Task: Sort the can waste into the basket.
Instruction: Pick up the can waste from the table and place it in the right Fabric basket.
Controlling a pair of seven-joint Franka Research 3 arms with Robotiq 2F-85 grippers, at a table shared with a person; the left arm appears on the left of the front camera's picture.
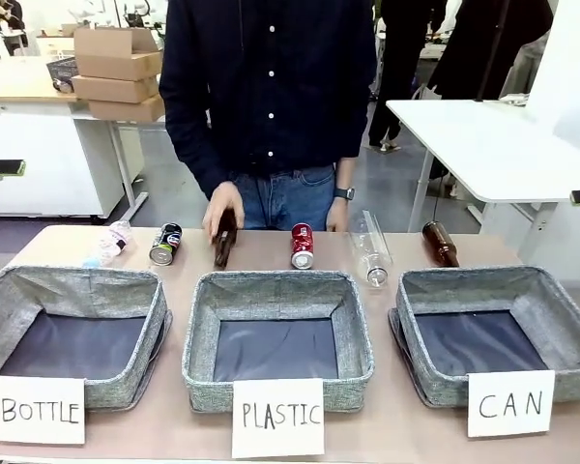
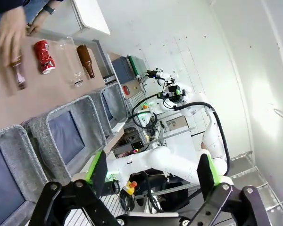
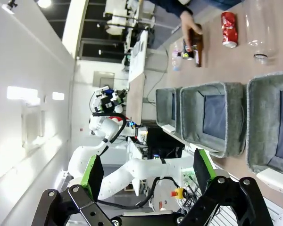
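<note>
The red can [image 1: 302, 246] lies behind the PLASTIC basket and also shows as the red can [image 2: 43, 56] and red can [image 3: 228, 29] in the wrist views. The dark Pepsi can [image 1: 165, 244] lies further left. The CAN basket [image 1: 561, 319], with nothing in it, sits at the right, far from both cans; its wall shows in the wrist views as CAN basket [image 2: 119, 100] and CAN basket [image 3: 254, 127]. Gripper fingers of both arms appear at the edges of the front view. My left gripper [image 2: 151, 169] and right gripper [image 3: 147, 169] are open, holding nothing, well back from the table.
The person's hand [image 1: 222, 208] rests on a brown bottle [image 1: 223, 246] between the cans. A clear plastic bottle [image 1: 370, 248], another brown bottle [image 1: 441, 243] and a crushed plastic bottle [image 1: 111, 242] lie in the same row. The PLASTIC basket [image 1: 198, 338] and BOTTLE basket [image 1: 10, 290] hold nothing.
</note>
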